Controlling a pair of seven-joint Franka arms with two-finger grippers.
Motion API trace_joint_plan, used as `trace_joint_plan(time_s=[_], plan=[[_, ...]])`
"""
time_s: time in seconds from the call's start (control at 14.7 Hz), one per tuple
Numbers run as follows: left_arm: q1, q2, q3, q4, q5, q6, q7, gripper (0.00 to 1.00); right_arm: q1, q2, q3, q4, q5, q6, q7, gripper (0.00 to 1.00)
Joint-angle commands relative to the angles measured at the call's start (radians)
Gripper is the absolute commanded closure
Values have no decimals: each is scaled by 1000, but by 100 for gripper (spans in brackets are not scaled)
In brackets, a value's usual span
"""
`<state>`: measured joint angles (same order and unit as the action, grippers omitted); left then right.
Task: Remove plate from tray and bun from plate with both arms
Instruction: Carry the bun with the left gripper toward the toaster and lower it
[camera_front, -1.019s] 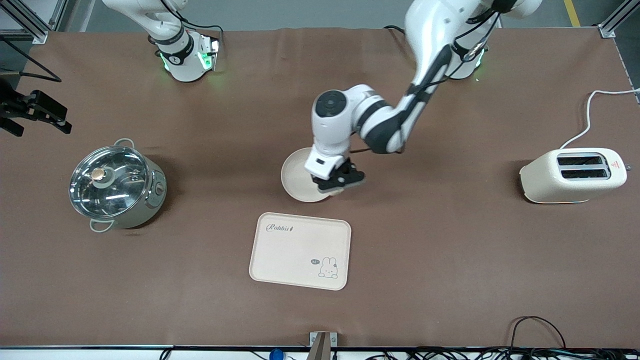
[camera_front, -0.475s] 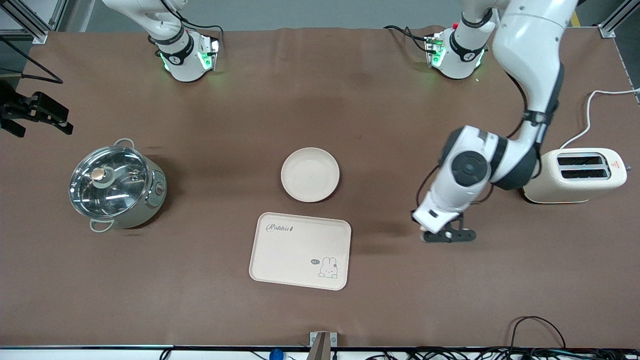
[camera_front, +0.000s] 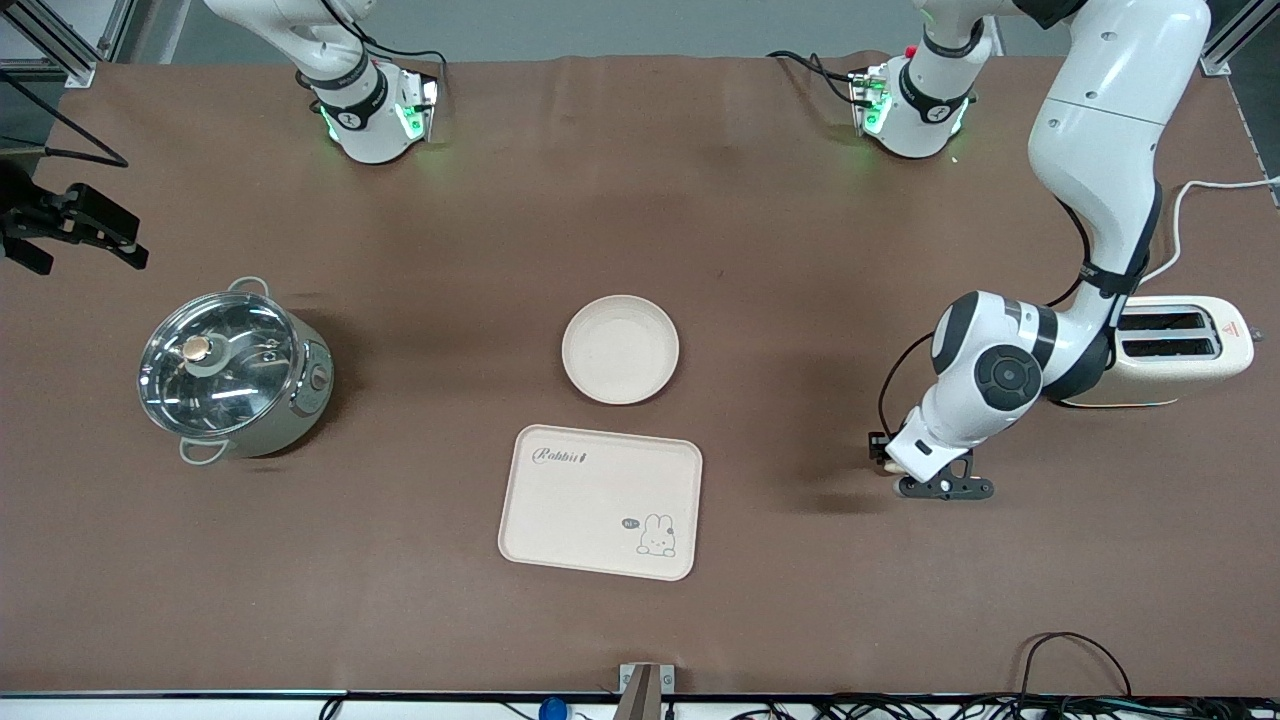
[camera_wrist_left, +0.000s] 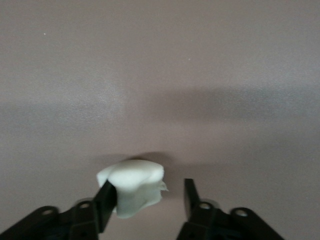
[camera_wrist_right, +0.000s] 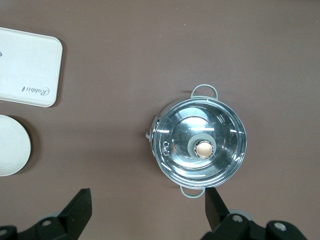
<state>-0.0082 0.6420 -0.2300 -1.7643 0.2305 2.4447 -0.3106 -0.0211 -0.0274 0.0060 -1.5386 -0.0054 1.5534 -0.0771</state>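
Bun (camera_wrist_left: 131, 186) is seen stuck to one finger of the spread left gripper (camera_front: 935, 486), low over bare table toward the left arm's end – plate (camera_front: 620, 349) emptied, off tray (camera_front: 600, 501) – right gripper (camera_wrist_right: 145, 212) parked spread above the pot (camera_wrist_right: 199, 148).

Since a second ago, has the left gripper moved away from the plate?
Yes. The left gripper left the plate and now sits over bare table near the toaster.

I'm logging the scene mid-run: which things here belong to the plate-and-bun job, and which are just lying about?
Job:
plate, bare, on the table
tray, nearer the camera than the plate
bun, against one finger of the open left gripper
right gripper, open, high over the pot

Lying about:
pot
toaster
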Motion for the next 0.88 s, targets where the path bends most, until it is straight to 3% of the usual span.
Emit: trace_joint_plan(time_s=[0.0,0.2,0.41,0.81], plan=[[5,-15,-9,5,-13,7,16,0,13,0,-8,3,-11,-7,5,0],[2,-24,-11,11,-13,-1,15,0,15,0,-6,3,-11,-10,5,0],[5,-138,-26,19,-16,-48,10,0,23,0,-4,3,-11,-12,5,0],[25,-385,-31,112,-60,-447,25,0,40,0,-4,5,-11,-9,5,0]])
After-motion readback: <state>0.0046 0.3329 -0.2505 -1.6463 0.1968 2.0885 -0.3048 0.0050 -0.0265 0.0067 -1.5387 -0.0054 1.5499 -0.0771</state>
